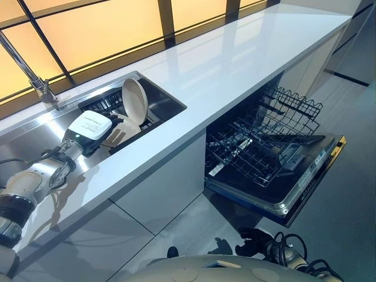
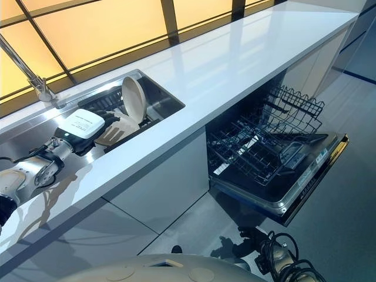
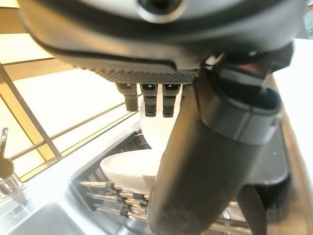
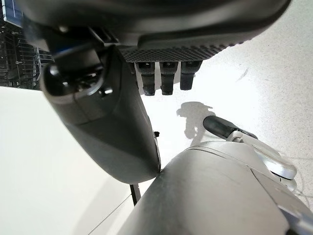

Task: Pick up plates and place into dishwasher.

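- Your left hand (image 1: 97, 134) is down in the sink (image 1: 164, 106) at the left of the surface (image 1: 235, 59), reaching onto the nearer, tilted plate (image 1: 120, 134) in the dark dish rack (image 1: 100, 103).
- Left wrist view: fingers (image 3: 156, 100) hang fairly straight over the plates, thumb (image 3: 205, 161) out in front. Reads as relaxed and not clamped on a plate. Contact I can't confirm.
- Second plate (image 1: 135, 100) stands on edge just beyond it, leaning in the rack slots. On edge means the rim is exposed, so a pinch over the rim looks like the sensible grab.
- Dishwasher (image 1: 276, 153) is to the right under the surface, door dropped flat, lower basket (image 1: 252, 150) pulled out over it: ready to load, no plates in it that I can see.
- Right hand (image 4: 161, 73) hangs low by the floor, fingers straight, holding nothing. Idle.
- Writing: small print on the white cover on the back of the left hand, too small to read.
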You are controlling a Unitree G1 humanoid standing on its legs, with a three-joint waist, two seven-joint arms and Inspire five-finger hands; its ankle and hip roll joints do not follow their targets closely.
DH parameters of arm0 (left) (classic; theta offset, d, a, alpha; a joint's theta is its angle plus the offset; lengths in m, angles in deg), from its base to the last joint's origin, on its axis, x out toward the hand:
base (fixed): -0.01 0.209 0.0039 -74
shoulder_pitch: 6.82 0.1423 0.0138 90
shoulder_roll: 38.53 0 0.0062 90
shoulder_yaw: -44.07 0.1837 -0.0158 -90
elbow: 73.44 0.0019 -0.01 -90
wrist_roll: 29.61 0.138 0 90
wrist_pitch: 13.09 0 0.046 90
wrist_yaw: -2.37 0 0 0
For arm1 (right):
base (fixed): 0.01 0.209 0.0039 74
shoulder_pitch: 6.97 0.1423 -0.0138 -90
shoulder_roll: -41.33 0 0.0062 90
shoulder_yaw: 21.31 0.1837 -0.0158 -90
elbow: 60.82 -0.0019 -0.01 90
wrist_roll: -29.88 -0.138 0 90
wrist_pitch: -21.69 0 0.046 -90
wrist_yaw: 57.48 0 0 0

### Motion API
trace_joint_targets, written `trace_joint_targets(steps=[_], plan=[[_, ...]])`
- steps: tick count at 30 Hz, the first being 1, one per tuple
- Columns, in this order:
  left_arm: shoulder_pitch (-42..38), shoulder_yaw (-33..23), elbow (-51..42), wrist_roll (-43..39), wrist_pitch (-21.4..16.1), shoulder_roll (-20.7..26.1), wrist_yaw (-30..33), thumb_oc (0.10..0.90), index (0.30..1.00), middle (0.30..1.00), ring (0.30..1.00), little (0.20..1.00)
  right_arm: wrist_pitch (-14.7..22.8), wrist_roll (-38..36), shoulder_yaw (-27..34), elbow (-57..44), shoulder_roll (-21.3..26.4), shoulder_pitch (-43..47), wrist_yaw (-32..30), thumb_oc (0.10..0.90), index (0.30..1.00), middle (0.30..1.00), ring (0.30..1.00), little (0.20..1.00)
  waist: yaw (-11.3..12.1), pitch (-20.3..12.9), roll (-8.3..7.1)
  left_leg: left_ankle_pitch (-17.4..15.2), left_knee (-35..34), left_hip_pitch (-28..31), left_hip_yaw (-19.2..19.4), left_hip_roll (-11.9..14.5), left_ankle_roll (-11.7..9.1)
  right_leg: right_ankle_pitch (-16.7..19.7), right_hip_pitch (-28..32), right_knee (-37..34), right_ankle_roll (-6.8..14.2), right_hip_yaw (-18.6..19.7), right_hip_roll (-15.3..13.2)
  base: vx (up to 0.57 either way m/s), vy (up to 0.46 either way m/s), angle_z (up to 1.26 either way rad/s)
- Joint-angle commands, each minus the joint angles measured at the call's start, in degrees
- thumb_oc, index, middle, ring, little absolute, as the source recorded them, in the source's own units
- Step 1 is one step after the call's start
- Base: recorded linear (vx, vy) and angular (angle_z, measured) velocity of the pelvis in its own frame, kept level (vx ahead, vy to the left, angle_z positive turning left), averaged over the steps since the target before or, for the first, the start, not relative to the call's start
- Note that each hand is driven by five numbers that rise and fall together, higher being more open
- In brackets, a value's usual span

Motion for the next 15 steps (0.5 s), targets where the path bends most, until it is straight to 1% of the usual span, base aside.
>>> trace_joint_targets(steps=[1,4,8,9,12,13,14,15], plan=[[-12.67,-2.54,3.64,-0.5,3.83,1.66,3.55,0.8,0.9,0.9,0.9,0.9,-0.4,1.34,-2.28,-1.11,1.35,-1.01,0.94,0.8,0.9,0.9,0.9,0.9,-0.26,0.78,-0.05,-9.5,0.55,5.11,3.69,-6.15,5.99,5.11,-5.78,2.33,3.25,2.94,0.17,0.02,0.009,-0.08],[-13.42,-1.67,4.52,-0.76,4.19,1.15,2.09,0.8,0.9,0.9,0.9,0.9,-0.17,1.23,-2.21,-1.1,1.46,-1.07,0.88,0.8,0.9,0.9,0.9,0.9,-0.58,0.91,-0.05,-9.59,0.56,5.15,3.92,-6.22,6.09,5.15,-5.98,2.54,3.34,3.09,0.17,0.02,0.007,-0.08],[-14.49,-0.41,5.82,-2.37,5.11,0.29,-3.03,0.8,0.9,0.9,0.9,0.9,-0.13,0.86,-2.24,-1.33,1.58,-1.02,0.76,0.8,0.9,0.9,0.9,0.9,-0.93,1.17,0.02,-9.5,0.5,4.98,4.16,-6.4,6.21,5.27,-6.39,2.82,3.49,3.27,0.2,0.0,0.003,-0.02],[-14.76,-0.1,6.24,-2.63,5.92,0.07,-4.91,0.8,0.9,0.9,0.9,0.9,-0.27,0.8,-2.31,-1.44,1.58,-0.93,0.72,0.8,0.9,0.9,0.9,0.9,-1.05,1.32,0.04,-9.48,0.49,4.91,4.21,-6.46,6.25,5.32,-6.51,2.88,3.53,3.37,0.22,0.0,0.0,0.0],[-14.97,0.06,7.14,-2.76,7.15,-0.79,-7.12,0.8,0.9,0.9,0.9,0.9,-0.64,0.66,-2.51,-1.56,1.54,-0.67,0.68,0.8,0.9,0.9,0.9,0.9,-1.2,1.68,0.05,-9.4,0.47,4.85,4.25,-6.51,6.31,5.39,-6.79,3.13,3.61,3.61,0.27,-0.01,0.006,-0.05],[-15.09,0.16,7.21,-3.06,7.53,-0.96,-7.32,0.652,0.773,0.773,0.773,0.752,-0.68,0.55,-2.52,-1.57,1.56,-0.62,0.67,0.8,0.9,0.9,0.9,0.9,-1.22,1.74,0.04,-9.38,0.46,4.82,4.25,-6.52,6.31,5.42,-6.84,3.15,3.61,3.64,0.28,-0.01,0.0,-0.05],[-15.14,0.13,7.39,-3.22,7.54,-1.04,-7.44,0.575,0.707,0.707,0.707,0.675,-0.64,0.52,-2.5,-1.54,1.56,-0.62,0.66,0.8,0.9,0.9,0.9,0.9,-1.22,1.75,0.01,-9.37,0.45,4.81,4.25,-6.54,6.32,5.44,-6.85,3.15,3.62,3.64,0.29,0.0,0.0,0.0],[-15.62,0.25,7.57,-3.45,8.2,-0.93,-7.55,0.289,0.462,0.462,0.462,0.389,-0.67,0.43,-2.57,-1.58,1.54,-0.6,0.59,0.8,0.9,0.9,0.9,0.9,-1.26,1.76,-0.03,-9.38,0.41,4.77,4.3,-6.53,6.31,5.49,-6.89,3.06,3.66,3.61,0.3,0.0,0.0,0.0]])
